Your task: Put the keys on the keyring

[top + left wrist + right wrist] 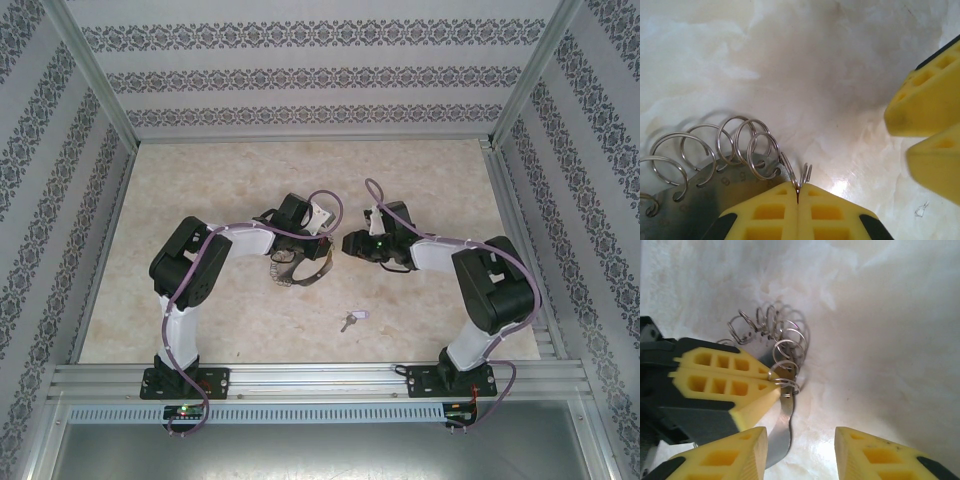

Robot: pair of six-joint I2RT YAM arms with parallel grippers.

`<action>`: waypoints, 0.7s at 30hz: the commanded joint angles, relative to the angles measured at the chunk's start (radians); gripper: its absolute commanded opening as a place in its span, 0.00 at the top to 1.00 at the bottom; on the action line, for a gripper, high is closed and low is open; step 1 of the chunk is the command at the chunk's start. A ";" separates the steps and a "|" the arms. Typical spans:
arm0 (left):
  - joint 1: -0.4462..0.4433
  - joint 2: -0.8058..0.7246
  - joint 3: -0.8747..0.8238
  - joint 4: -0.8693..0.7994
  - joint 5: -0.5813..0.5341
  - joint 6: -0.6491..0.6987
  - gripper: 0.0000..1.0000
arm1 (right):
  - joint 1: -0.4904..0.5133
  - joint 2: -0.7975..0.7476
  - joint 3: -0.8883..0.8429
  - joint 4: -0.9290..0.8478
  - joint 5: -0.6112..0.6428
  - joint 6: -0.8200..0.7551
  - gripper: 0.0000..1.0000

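Keyring (pixel 295 272), a grey hoop fringed with silvery split rings (pixel 757 152), lies mid-field on the marble-patterned table (pixel 200 190), partly under the left gripper (pixel 799 192). Left gripper's yellow jaws are pressed together, pinching one split ring at the hoop's rim. Right gripper (pixel 800 436) sits just beside it, jaws apart, holding nothing. Key (pixel 347 323) with pale tag (pixel 358 315) lies nearer the arm bases, well apart from both grippers.
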 commanded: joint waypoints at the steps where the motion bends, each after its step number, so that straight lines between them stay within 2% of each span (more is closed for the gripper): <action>1: -0.010 -0.046 0.014 -0.052 0.020 0.060 1.00 | -0.025 -0.065 -0.024 0.037 -0.054 -0.031 0.56; 5: -0.006 -0.113 0.036 -0.124 0.078 0.113 1.00 | -0.064 -0.111 -0.038 0.080 -0.148 -0.039 0.53; 13: 0.009 -0.192 0.106 -0.245 0.203 0.185 1.00 | -0.125 -0.170 -0.039 0.179 -0.382 -0.038 0.53; 21: 0.023 -0.234 0.124 -0.249 0.247 0.182 1.00 | -0.123 -0.185 -0.067 0.286 -0.474 0.011 0.57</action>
